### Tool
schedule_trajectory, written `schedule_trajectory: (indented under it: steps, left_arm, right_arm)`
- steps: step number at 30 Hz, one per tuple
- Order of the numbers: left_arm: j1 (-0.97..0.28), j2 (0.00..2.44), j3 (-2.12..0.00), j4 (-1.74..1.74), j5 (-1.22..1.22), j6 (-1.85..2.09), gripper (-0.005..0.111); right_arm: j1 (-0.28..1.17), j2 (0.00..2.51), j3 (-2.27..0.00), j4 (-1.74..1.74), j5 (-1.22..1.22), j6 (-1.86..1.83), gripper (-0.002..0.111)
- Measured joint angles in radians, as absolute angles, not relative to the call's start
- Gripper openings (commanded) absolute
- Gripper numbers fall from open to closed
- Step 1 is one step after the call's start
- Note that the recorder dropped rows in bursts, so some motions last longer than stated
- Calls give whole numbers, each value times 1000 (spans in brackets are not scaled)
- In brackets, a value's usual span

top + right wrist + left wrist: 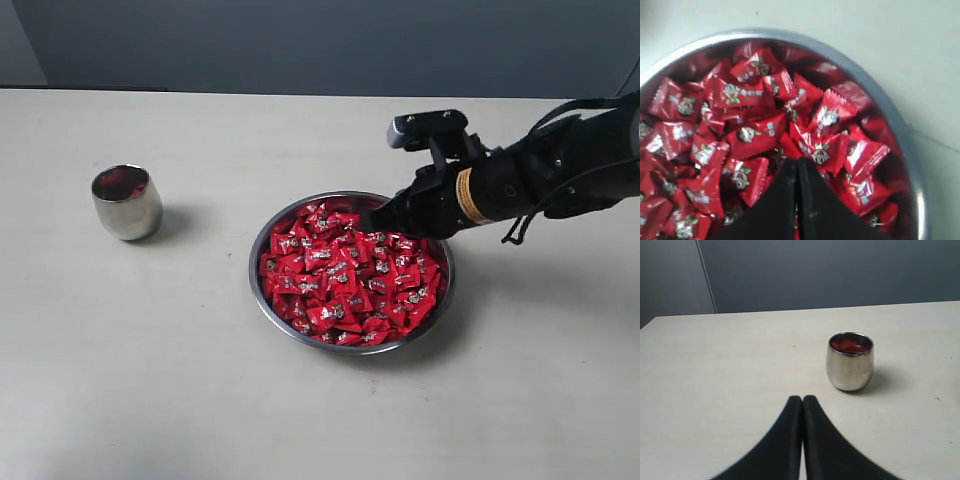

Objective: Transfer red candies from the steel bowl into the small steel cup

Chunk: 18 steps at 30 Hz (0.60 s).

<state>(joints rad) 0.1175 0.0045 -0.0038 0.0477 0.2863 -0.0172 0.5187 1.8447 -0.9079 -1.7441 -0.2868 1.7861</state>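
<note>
The steel bowl [253, 280] sits right of the table's middle, heaped with red candies [340, 280]. My right gripper [366, 225] is shut, its tips low over the far right part of the heap. In the right wrist view the black fingers [810, 200] meet at the gripper's tip [797, 162] right above the candies [750, 135] inside the bowl's rim [790, 36]; nothing shows between them. The small steel cup [127, 202] stands upright at the left, red showing inside. My left gripper [802, 399] is shut and empty, short of the cup [850, 361].
The pale table [150, 380] runs to a dark back wall [320, 40]. The right arm's black forearm [540, 175] reaches in from the right edge above the table. The left arm is out of the exterior view.
</note>
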Motion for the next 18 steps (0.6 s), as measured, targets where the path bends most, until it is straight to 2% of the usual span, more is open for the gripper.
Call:
schedule_trajectory:
  steps: [7,18]
  left_arm:
    - [118,4,-4,48,286,-17,0]
    - [118,4,-4,48,286,-17,0]
  right_arm:
    - [548,1652,-897,-1744,-227,1829,-1]
    - [550,1630,-897,-1744,-64,1826,-1]
